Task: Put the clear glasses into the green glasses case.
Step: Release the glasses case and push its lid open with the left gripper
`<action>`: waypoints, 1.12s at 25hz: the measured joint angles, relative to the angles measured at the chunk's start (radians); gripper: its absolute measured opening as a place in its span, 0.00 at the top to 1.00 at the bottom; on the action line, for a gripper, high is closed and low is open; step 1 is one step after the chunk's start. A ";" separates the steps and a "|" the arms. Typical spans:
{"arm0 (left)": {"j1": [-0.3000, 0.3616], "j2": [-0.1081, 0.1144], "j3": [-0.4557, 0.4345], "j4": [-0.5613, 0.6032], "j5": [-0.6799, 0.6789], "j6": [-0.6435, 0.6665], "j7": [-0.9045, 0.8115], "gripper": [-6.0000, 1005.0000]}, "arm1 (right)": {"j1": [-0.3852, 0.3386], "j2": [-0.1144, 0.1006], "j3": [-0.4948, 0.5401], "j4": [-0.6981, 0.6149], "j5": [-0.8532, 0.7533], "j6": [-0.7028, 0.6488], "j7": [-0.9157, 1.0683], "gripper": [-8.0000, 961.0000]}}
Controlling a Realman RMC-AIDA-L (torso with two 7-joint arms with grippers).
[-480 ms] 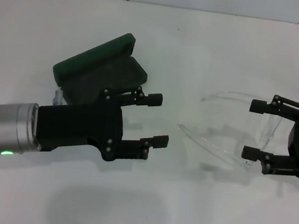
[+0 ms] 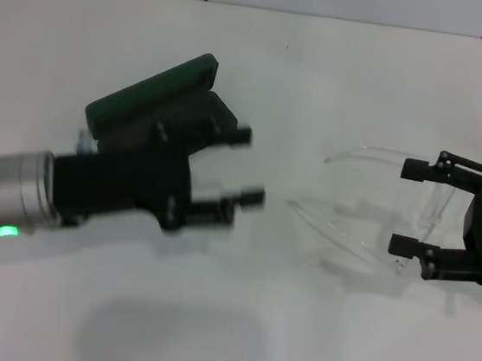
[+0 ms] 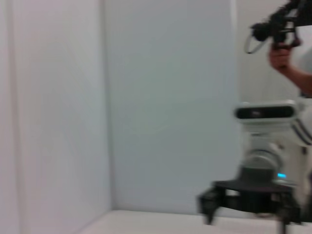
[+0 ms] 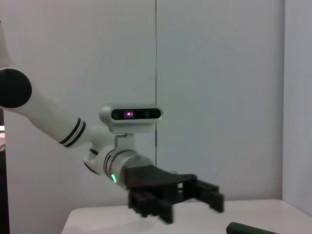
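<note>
The green glasses case (image 2: 154,99) lies open at the left of the white table, lid raised; its corner (image 4: 248,228) also shows in the right wrist view. My left gripper (image 2: 247,165) is open, hovering over the case's near right side and hiding part of the tray. The clear glasses (image 2: 339,234) lie to the right, arms pointing towards the case. My right gripper (image 2: 406,206) is open, its fingers well above the lens end, not closed on it.
The bare white table (image 2: 292,343) stretches in front of both arms, and a tiled wall edge runs along the back. A person's hand (image 3: 282,56) holding a device appears high in the left wrist view, beyond my right arm.
My left gripper has shifted back and to the left, closer over the case, and looks blurred from motion. The right gripper and the glasses have hardly moved.
</note>
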 joint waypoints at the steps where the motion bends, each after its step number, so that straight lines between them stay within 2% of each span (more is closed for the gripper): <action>1: 0.000 0.002 -0.030 0.010 -0.012 -0.024 -0.016 0.26 | -0.001 0.000 0.000 0.000 0.000 0.000 0.000 0.09; 4: -0.004 0.013 -0.095 0.098 0.002 -0.115 -0.138 0.26 | -0.003 -0.001 0.000 0.000 0.000 -0.003 0.000 0.09; 7: -0.007 0.030 -0.095 0.254 0.079 -0.204 -0.321 0.26 | -0.003 -0.003 0.000 0.000 0.000 -0.008 0.000 0.09; 10: -0.030 0.033 -0.095 0.419 0.233 -0.293 -0.537 0.26 | -0.006 -0.004 -0.001 0.000 0.000 -0.010 0.000 0.09; 12: -0.060 0.032 -0.095 0.478 0.354 -0.342 -0.672 0.26 | -0.007 -0.004 -0.002 0.001 -0.001 -0.011 0.000 0.09; 16: -0.138 0.023 -0.095 0.499 0.565 -0.379 -0.838 0.26 | -0.006 -0.001 -0.003 0.001 -0.016 -0.011 0.000 0.09; 21: -0.203 -0.009 -0.082 0.487 0.774 -0.460 -0.978 0.26 | -0.002 0.001 -0.003 0.003 -0.026 -0.012 0.000 0.09; 28: -0.228 -0.009 0.011 0.459 0.851 -0.557 -1.099 0.27 | -0.008 0.003 -0.003 0.008 -0.027 -0.012 0.000 0.09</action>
